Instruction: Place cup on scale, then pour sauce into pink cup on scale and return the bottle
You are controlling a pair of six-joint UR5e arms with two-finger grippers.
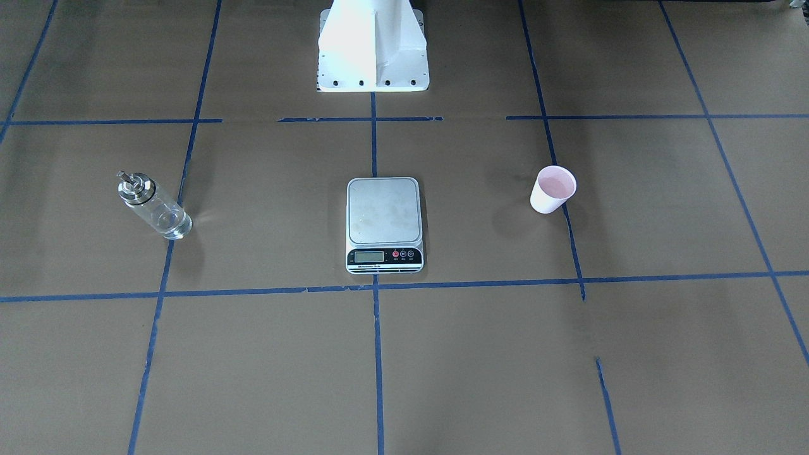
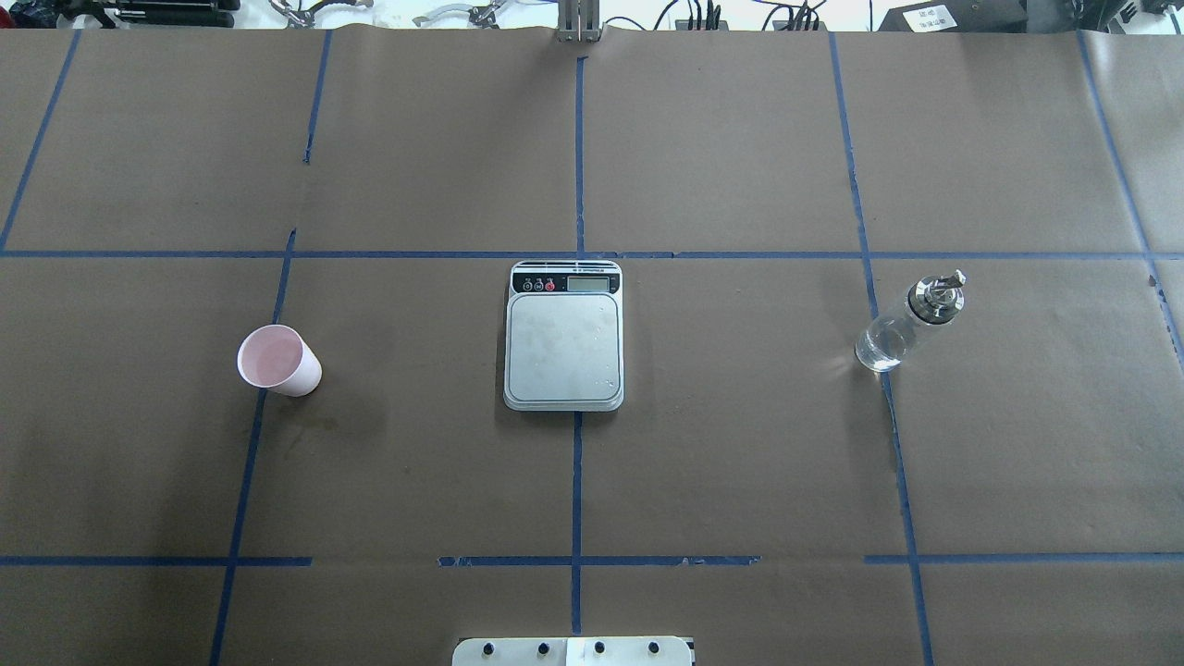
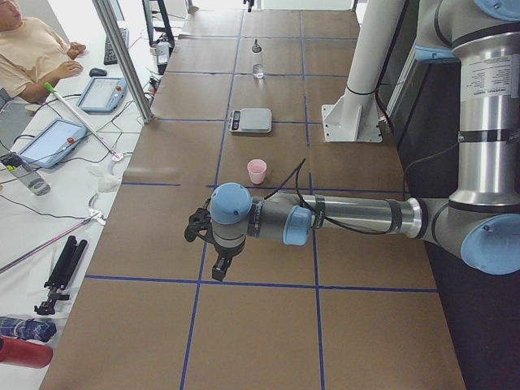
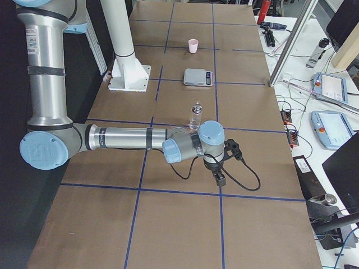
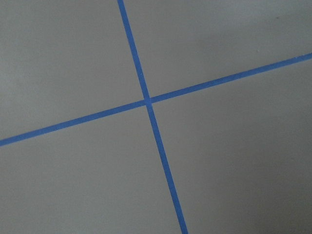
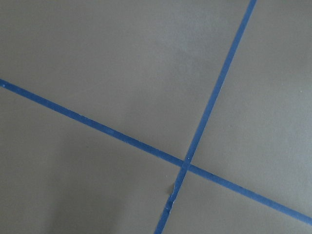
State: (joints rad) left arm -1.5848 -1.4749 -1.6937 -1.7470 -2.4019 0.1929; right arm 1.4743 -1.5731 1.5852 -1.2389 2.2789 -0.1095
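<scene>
The pink cup [image 1: 553,189] [image 2: 277,361] stands upright on the brown paper, apart from the scale, on my left side. The silver scale [image 1: 384,221] [image 2: 563,338] lies at the table's middle, its platform bare. The clear glass bottle [image 1: 153,205] [image 2: 911,319] with its silver cap stands upright on my right side. My left gripper [image 3: 219,270] shows only in the exterior left view, high over the table's end, short of the cup [image 3: 257,171]. My right gripper [image 4: 219,178] shows only in the exterior right view, short of the bottle [image 4: 196,116]. I cannot tell whether either is open or shut.
Blue tape lines cross the brown paper; both wrist views show only a tape crossing [image 5: 147,101] [image 6: 186,163]. The white robot pedestal [image 1: 373,44] stands behind the scale. An operator [image 3: 32,57] sits beside a side table with tablets [image 3: 49,142] and cables.
</scene>
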